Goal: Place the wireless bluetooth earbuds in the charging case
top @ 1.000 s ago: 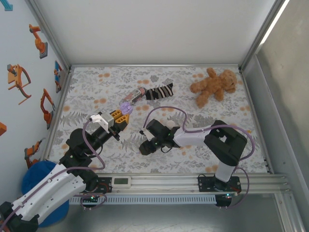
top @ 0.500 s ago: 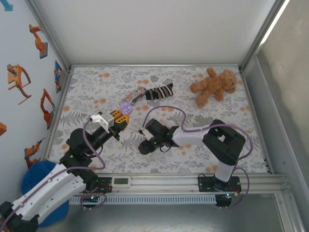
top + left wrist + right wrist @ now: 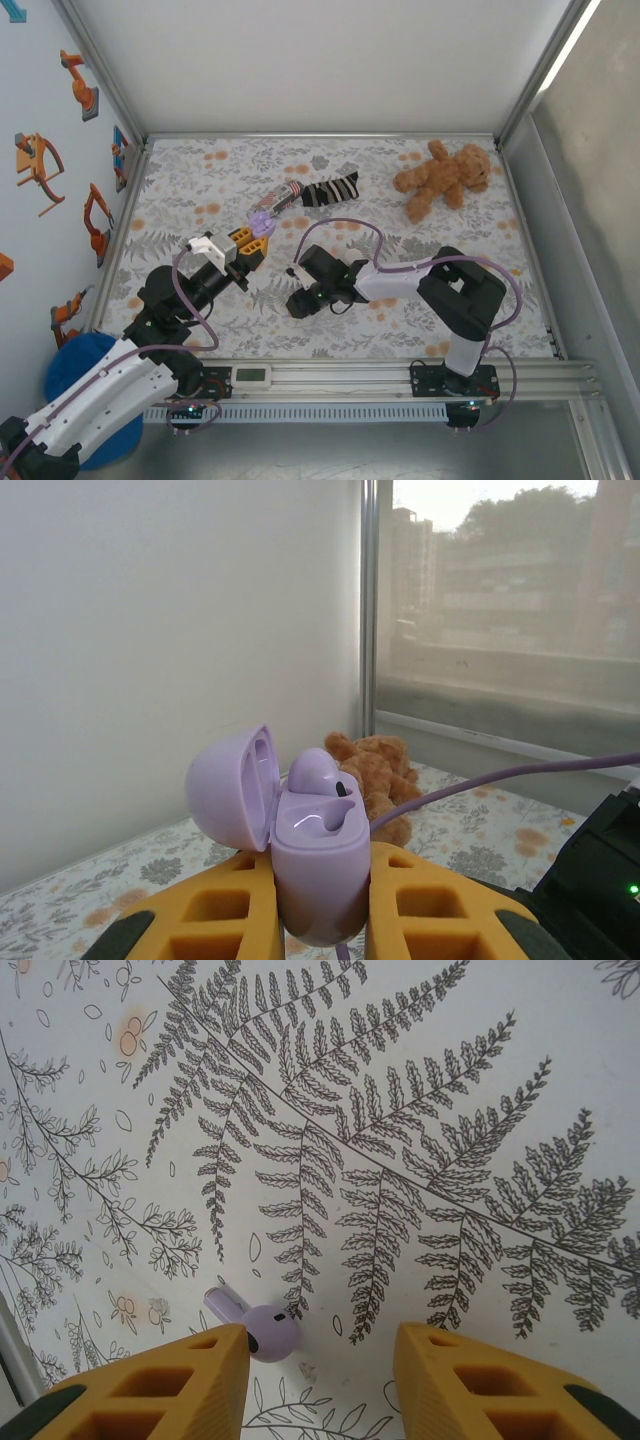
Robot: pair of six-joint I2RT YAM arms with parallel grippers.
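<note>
Case [image 3: 315, 860] first: your left gripper [image 3: 322, 925] is clenched on its lower body and holds it upright off the table. The lid [image 3: 228, 790] is swung back to one side, so the sockets face up and are reachable from above. One pale purple earbud [image 3: 313, 770] sits in the far socket. The near socket looks bare and glossy. That, I'd judge, is why it's held there: a steady target for your other arm.

Now your right gripper [image 3: 320, 1360] — it hangs low over the fern-print cloth [image 3: 470, 1110], jaws apart, nothing grasped. The loose earbud [image 3: 262, 1332] lies on the cloth just beside the inner face of one yellow finger [image 3: 200, 1370], partly inside the gap. Whether it touches that finger I can't tell. The jaws straddle it because the pick comes next, by my reading.

It's tiny and pale purple, with a smooth rounded body, a short stem pointing away and a small dark dot on the body. Smooth and round — expect it to squirt out if you pinch off-centre. The teddy bear [image 3: 440, 178] and the striped sock [image 3: 328, 190] lie at the far side, well apart from the work.
</note>
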